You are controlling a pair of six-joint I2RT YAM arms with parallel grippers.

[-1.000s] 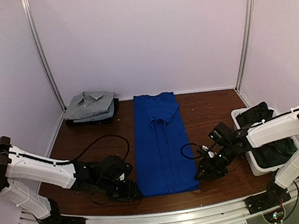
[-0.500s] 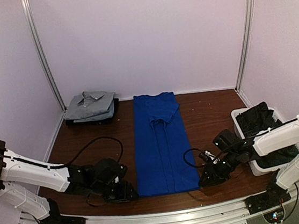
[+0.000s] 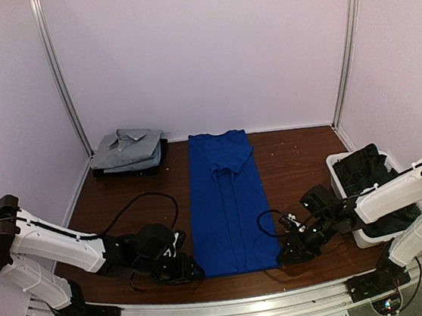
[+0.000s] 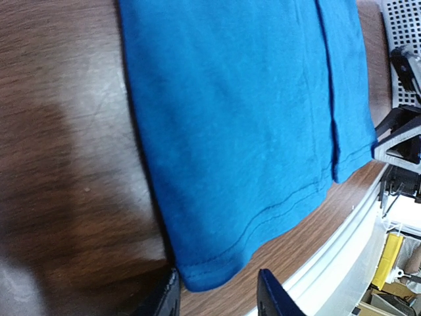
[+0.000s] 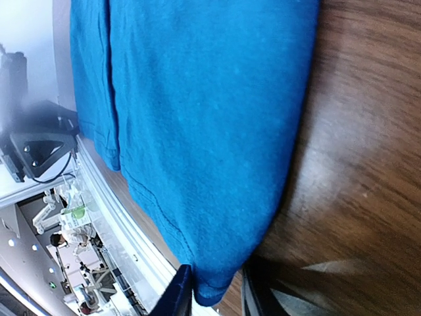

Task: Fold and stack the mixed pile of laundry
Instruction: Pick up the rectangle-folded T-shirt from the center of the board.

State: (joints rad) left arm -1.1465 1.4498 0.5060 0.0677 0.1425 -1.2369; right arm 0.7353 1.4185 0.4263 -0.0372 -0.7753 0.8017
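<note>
Both tools are crouching at the blue hem

From above, the royal-blue piece [image 3: 227, 202] is lying flat mid-desk [image 3: 295, 156], with the left tool [image 3: 184, 268] and right tool [image 3: 287, 254] sitting at its near corners. In the left wrist view, the fingers [image 4: 275, 297] are standing apart, straddling one corner. In the right wrist view, the fingers [image 5: 179, 295] are closely flanking the other corner; I cannot tell whether they are clamping it.

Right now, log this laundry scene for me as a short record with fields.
Blue shirt: laid flat lengthwise, mid-table, sides folded in
Left tool: open, astride the shirt's near left corner
Right tool: fingers astride the near right corner; grip unclear
Grey shirt: folded, on dark cloth, far left corner
Bin: white, right edge, dark clothes inside
</note>
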